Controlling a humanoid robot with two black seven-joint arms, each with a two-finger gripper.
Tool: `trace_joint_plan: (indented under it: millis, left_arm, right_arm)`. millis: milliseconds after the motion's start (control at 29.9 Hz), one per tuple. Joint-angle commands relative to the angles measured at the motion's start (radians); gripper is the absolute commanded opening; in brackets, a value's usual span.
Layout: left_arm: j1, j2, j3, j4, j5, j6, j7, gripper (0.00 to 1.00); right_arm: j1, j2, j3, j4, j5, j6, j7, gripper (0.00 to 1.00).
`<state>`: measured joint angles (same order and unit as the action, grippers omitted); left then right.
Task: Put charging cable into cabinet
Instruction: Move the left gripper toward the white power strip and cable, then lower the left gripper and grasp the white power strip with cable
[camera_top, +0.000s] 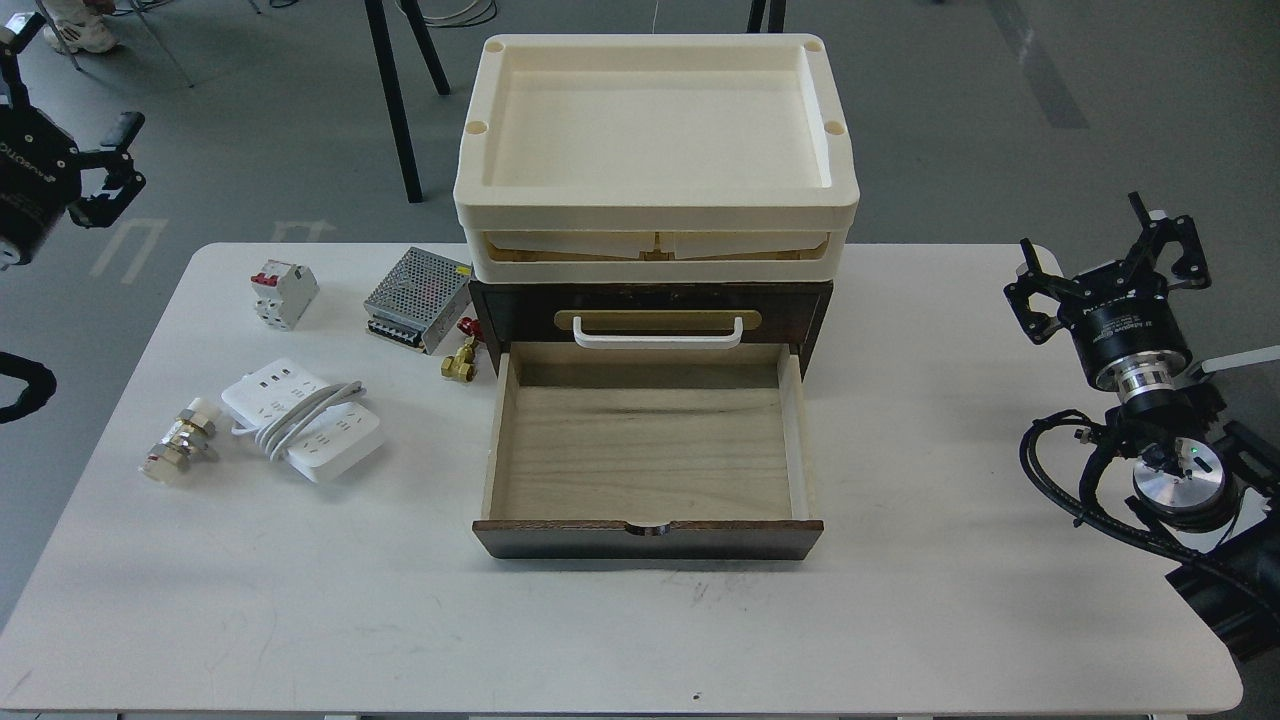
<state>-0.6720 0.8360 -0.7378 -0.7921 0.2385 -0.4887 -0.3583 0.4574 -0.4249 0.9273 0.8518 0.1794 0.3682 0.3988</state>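
White and flat, the charging cable (302, 419) lies on the left part of the surface (900, 600), its thick cord looped across its middle, well apart from both arms and not yet picked up. Just to its left sit some brass fittings (180, 440); behind it stand a small white-and-red circuit breaker (283, 293) and a perforated metal power supply box (418, 299), with a brass valve (462, 362) near the cabinet's corner. To its right the cabinet (650, 310) has its lower drawer (648, 450) pulled fully out, pale wood interior bare, and a cream plastic tray (655, 215) rests on top. The left tool (75, 150) hangs off the surface's far left edge, fingers spread and holding nothing; the right tool (1110, 265) hovers at the right, likewise spread and empty. By my reading the work stands at its very beginning: the reach for the cable. The left arm is nearer, so it would likely need to come down over the cable, close across its narrow width near the cord loop, then carry it right and lower it into the drawer.
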Motion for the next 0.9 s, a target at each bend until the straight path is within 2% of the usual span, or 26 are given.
trace_joint_plan:
  millis: [0,33,167,301,469,569,703,870]
  left_arm:
    - [-0.001,0.139,0.008,-0.197,0.308,0.000,-0.001,1.00]
    - [0.002,0.165,0.009,-0.253,0.394,0.000,-0.001,1.00]
    - [0.044,0.236,0.037,-0.474,0.761,0.157,-0.001,1.00]
    - [0.075,0.261,0.107,-0.561,1.141,0.263,-0.001,1.00]
    - [0.081,0.246,0.208,-0.541,1.571,0.459,0.010,0.99]
    - [0.086,0.209,0.296,-0.452,1.720,0.567,0.009,0.99]
    - [0.084,0.111,0.365,-0.306,1.785,0.593,0.005,0.99]
    - [0.086,0.025,0.403,-0.210,1.783,0.593,0.002,0.95]
  right_arm:
    - [0.001,0.000,-0.001,0.000,0.000,0.000,0.000,1.00]
    - [0.001,0.000,-0.001,0.000,0.000,0.000,0.000,1.00]
    - [0.001,0.000,-0.002,0.001,0.000,0.000,0.000,1.00]
    - [0.001,0.000,-0.002,0.000,0.000,0.000,0.000,1.00]
    - [0.001,-0.002,-0.004,0.001,0.000,0.000,0.000,1.00]
    - [0.001,-0.002,-0.004,0.000,0.000,0.000,0.000,1.00]
    - [0.001,-0.002,-0.005,0.001,0.000,0.000,-0.002,1.00]
    - [0.000,-0.002,-0.005,0.003,-0.012,0.000,-0.002,1.00]
